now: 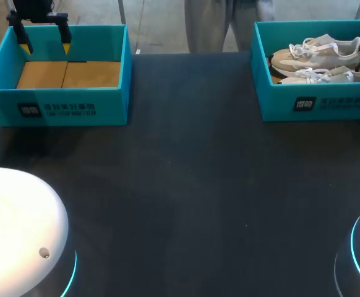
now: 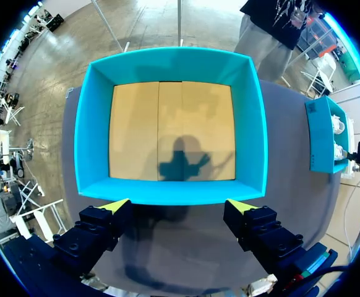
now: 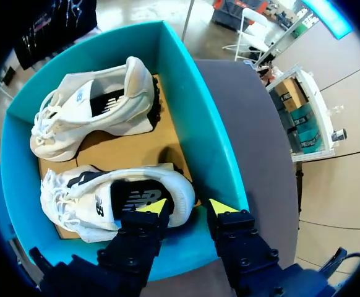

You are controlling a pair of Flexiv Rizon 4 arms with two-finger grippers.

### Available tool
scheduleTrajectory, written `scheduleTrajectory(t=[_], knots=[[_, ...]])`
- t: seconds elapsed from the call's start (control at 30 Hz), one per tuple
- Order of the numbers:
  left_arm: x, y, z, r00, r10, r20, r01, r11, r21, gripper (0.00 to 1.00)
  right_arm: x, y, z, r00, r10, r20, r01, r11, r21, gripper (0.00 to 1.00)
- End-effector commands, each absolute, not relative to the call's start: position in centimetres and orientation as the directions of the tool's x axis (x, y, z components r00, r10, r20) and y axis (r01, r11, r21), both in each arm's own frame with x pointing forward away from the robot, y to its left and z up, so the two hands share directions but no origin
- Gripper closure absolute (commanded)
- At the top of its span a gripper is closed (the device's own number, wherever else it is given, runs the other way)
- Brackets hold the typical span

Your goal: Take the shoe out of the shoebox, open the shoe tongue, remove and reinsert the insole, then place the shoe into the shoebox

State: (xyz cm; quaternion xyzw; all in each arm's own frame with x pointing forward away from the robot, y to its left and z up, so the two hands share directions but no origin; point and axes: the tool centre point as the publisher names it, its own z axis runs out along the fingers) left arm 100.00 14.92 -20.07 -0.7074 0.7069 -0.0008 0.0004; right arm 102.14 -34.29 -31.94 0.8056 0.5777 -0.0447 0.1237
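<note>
Resting in the right shoebox beside a second shoe, the nearer shoe is not yet gripped; the right gripper is held over its heel, fingers apart, apparently for a heel grasp. The left gripper is held wide, unladen, above the other shoebox

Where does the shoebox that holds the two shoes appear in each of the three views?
Head view: the full shoebox stands at the far right of the dark table, across from the empty shoebox.
Left wrist view: the full shoebox is small, away beyond the empty shoebox's side wall.
Right wrist view: the full shoebox lies just under the right gripper.
Shared landmark: the dark table.
</note>
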Motion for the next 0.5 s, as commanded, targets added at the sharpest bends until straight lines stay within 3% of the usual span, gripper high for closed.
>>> scheduleTrajectory(t=[0.03,0.5], knots=[[100.0,14.9,-20.0,0.001,-1.0,0.0,-1.0,-0.001,-0.001,0.0,102.7,-34.3,-32.8,0.321,0.919,-0.228,0.945,-0.296,0.14,0.58],[100.0,14.9,-20.0,0.001,-1.0,0.0,-1.0,-0.001,-0.001,0.0,103.4,-34.9,-35.5,0.31,0.919,-0.245,0.95,-0.292,0.107,0.6]])
